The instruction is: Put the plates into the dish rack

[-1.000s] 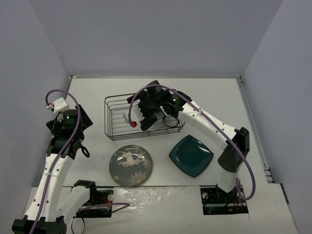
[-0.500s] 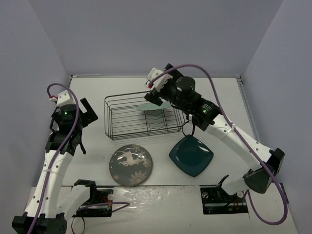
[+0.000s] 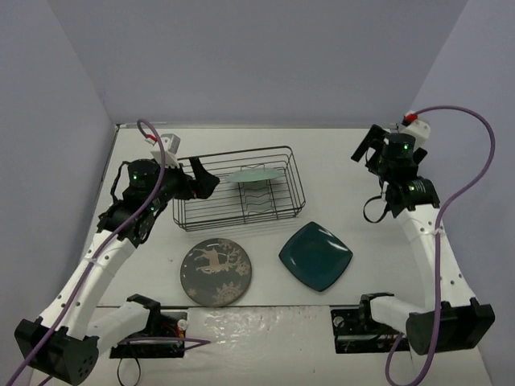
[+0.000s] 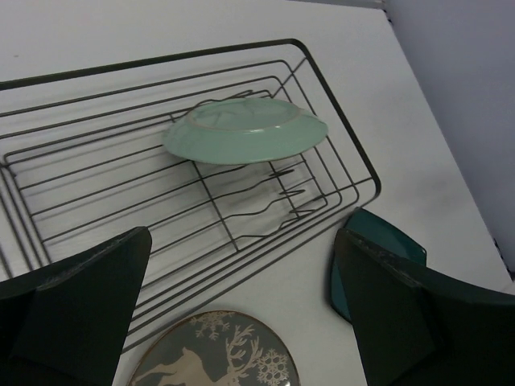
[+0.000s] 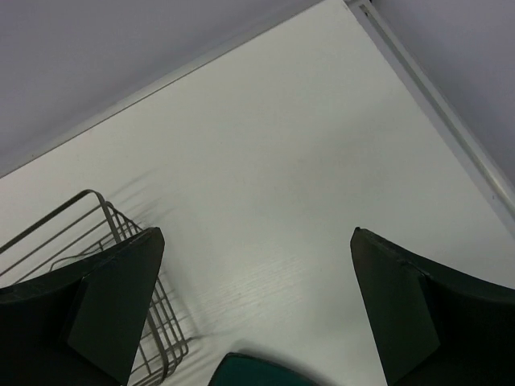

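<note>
The black wire dish rack (image 3: 197, 213) stands mid-table. The pale mint-green plate (image 3: 256, 174) stands in its wavy slots, also in the left wrist view (image 4: 245, 130). The dark grey deer plate (image 3: 216, 272) lies flat in front of the rack, its top edge in the left wrist view (image 4: 217, 354). The dark teal rounded-square plate (image 3: 315, 256) lies flat at front right, with a corner in each wrist view (image 4: 386, 237) (image 5: 257, 370). My left gripper (image 3: 203, 178) is open and empty above the rack's left end. My right gripper (image 3: 364, 149) is open and empty, high at the far right.
The rack (image 4: 96, 201) fills the upper left wrist view; its right end (image 5: 121, 265) shows in the right wrist view. Grey walls enclose the table on three sides. A raised rail (image 3: 418, 209) runs along the right edge.
My right arm has let go of the mint-green plate in the rack and swung away to the far right. My left arm has swung right, over the rack's left end.
</note>
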### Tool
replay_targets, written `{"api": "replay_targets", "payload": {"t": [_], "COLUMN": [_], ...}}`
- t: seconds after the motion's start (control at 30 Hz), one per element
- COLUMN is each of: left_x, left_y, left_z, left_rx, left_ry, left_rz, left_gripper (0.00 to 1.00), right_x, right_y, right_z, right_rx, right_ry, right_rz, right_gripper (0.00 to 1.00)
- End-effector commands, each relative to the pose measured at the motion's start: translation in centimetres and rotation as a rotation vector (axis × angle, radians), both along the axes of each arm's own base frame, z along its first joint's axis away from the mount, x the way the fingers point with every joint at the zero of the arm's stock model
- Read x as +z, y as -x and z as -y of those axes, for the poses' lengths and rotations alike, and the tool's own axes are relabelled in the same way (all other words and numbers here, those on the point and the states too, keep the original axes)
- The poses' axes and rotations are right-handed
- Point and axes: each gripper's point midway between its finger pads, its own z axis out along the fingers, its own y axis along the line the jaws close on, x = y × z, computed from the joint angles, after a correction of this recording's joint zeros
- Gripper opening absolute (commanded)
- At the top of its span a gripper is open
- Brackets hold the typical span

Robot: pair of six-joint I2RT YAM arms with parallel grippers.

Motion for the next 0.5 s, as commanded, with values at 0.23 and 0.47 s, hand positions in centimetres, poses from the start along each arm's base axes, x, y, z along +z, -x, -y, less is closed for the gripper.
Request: {"api": "replay_targets", "payload": {"t": [0.23,0.47], "left_x": [0.4,-0.3], "left_y": [0.6,0.5], "left_z": [4.6,5.7], "left_rx": [-0.184,-0.217], "left_ry": [0.042,0.027], "left_rz": [0.069,0.057], "left_gripper": [0.97,0.97], "right_x": [-8.3,-16.5], "right_y": [10.9,14.8], "right_z": [2.2,-2.3], "right_rx": [-0.172,0.033], "right_ry": [-0.262,-0.504], "right_rz": [-0.2,-0.491], "right_gripper": [1.0,1.0]}}
